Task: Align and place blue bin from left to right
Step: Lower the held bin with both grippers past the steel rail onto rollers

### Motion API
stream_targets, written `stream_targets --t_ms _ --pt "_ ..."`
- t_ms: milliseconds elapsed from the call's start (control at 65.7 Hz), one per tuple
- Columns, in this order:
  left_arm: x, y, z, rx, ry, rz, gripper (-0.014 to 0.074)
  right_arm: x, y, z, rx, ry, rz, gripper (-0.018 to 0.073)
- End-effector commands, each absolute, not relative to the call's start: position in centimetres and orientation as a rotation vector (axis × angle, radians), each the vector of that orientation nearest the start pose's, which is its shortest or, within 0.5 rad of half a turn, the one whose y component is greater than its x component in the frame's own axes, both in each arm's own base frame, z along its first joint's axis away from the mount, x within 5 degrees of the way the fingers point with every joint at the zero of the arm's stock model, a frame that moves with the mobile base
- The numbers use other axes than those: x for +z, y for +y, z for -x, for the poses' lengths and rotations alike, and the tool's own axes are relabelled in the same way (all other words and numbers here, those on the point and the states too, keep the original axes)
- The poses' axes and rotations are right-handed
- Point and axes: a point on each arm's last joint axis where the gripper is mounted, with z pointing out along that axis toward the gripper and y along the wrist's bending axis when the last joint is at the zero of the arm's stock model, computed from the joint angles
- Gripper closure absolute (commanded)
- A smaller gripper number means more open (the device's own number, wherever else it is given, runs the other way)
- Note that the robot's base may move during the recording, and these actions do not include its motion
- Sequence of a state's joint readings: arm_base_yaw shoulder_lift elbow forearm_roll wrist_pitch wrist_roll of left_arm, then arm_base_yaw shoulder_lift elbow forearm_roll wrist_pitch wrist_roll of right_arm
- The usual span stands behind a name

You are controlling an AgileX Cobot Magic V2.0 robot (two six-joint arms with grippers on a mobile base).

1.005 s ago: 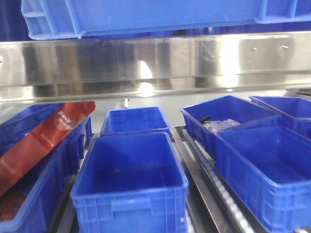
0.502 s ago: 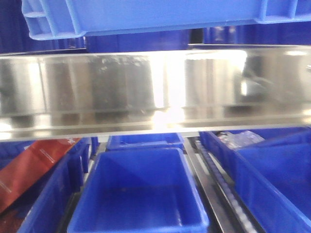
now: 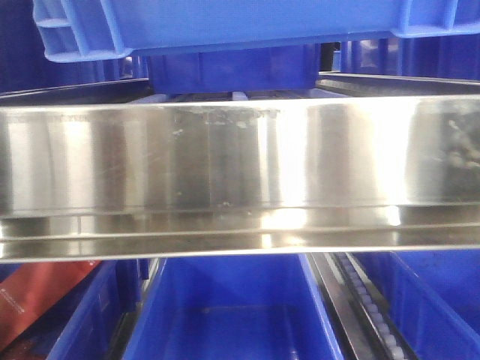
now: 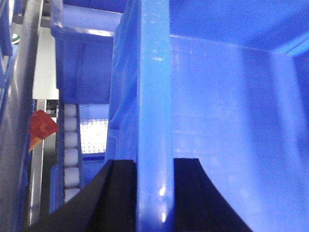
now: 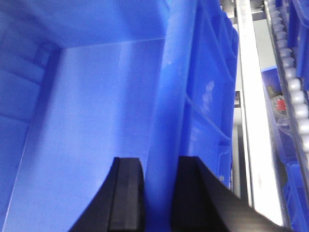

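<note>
1. The blue bin [image 3: 225, 26] hangs above the steel shelf rail [image 3: 240, 172], along the top of the front view.
2. The left end effector [image 4: 154, 193] is clamped on the blue bin's left wall.
3. The right end effector [image 5: 159, 193] is clamped on its right wall.
4. Below the steel shelf rail sit a lower blue bin [image 3: 232, 315] and, left of it, a red package [image 3: 37, 292].

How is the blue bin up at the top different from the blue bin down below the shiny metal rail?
The top bin hangs above the metal rail, seen from underneath; the lower bin sits below it, seen from above, its inside bare. The top bin is clamped by its side walls in the left gripper and right gripper; nothing touches the lower bin. Both are the same blue plastic.
</note>
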State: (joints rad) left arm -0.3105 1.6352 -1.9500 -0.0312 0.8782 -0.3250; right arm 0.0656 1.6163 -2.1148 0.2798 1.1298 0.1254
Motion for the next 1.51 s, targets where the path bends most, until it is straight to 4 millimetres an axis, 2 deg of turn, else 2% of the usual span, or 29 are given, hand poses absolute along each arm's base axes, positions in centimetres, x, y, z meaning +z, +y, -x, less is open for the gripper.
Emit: stream_targets --t_ms 0,1096,1233,1325,1492 --pt "51.8 -11.3 -33.7 -0.541 1.753 0.028 0.0708 53.2 4.3 -31.5 0.449 2.005 -0.012 0.0631" --pt "51.8 -11.3 -33.7 -0.541 1.753 0.028 0.0708 53.2 4.3 -31.5 0.449 2.005 -0.012 0.0631" --pt "51.3 -11.3 -33.6 -0.529 1.809 0.025 0.0708 53.1 4.4 -31.4 0.46 2.017 -0.01 0.0631" --pt "50.4 -11.1 -33.5 -0.467 1.908 0.008 0.0708 52.7 4.5 -31.7 0.46 2.047 -0.008 0.0631" --pt "48.3 -10.5 -33.9 -0.301 2.071 -0.009 0.0708 50.2 4.7 -34.4 0.449 2.129 0.003 0.0631"
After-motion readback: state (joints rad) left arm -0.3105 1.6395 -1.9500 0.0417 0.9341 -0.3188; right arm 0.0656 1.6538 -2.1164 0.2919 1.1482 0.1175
